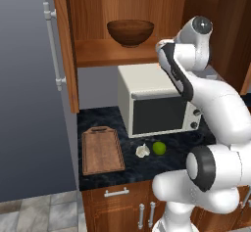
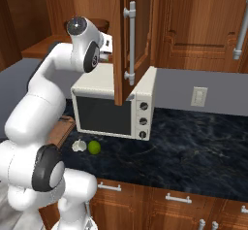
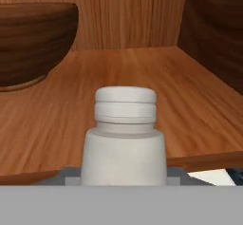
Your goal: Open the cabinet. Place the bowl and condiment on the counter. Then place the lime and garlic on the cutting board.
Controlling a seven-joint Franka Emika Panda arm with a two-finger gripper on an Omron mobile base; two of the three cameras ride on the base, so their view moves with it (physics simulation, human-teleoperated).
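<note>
With the cabinet (image 1: 66,45) doors swung open, I see one condiment (image 3: 125,136) bottle held upright in my gripper, clear of the shelf and right of the one bowl (image 1: 130,32). I judge the fingers clenched around it. One lime (image 1: 159,148) and one garlic (image 1: 142,151) sit on the counter (image 2: 193,141) below.

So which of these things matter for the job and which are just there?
Job: cabinet, bowl, condiment, counter, lime, garlic, cutting board.
Just there: microwave, wall outlet, base cabinets.
</note>
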